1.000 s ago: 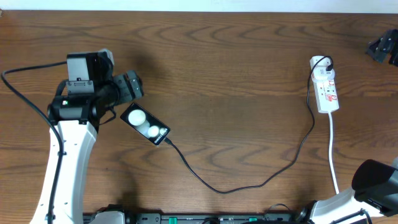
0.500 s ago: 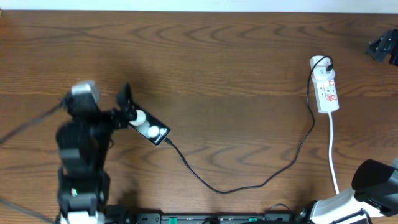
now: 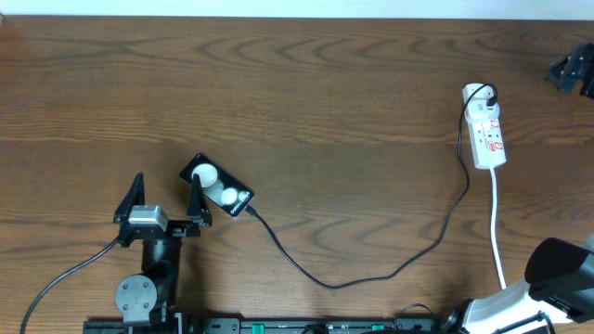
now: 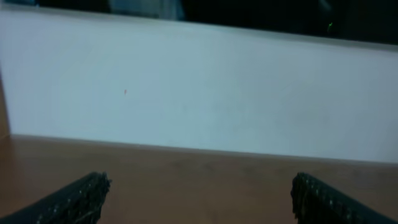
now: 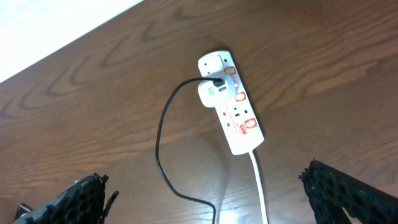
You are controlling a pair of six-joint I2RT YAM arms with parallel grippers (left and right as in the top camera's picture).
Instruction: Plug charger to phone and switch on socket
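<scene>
Where the phone [image 3: 216, 186] lies: flat on the table [image 3: 325, 74], toward 9 o'clock of its centre, its long axis running from 10 to 4 o'clock.
Charger [image 3: 329, 284]: a thin black cable. Its tip meets the phone's 4 o'clock end, and the cable then sags toward 6 o'clock and climbs to the socket.
Socket [image 3: 486, 130]: a white strip near 3 o'clock, well apart from the phone. The charger's adapter [image 5: 211, 93] sits in an outlet toward its 12 o'clock end.
Red switches [image 5: 238, 97]: visible on the strip, but whether any is pressed on cannot be told.
Left gripper [image 3: 167, 186]: jaws wide and empty, at 9 o'clock of the phone. One finger overlaps the phone's end from overhead, and contact cannot be told.
Right gripper [image 5: 205, 190]: jaws wide and empty, apart from the socket, which lies ahead of its fingers.
Judged done: the plug appears seated in the phone, though the joint is too small to confirm.
Judged left: pressing the socket's switch, most likely with the right gripper.
</scene>
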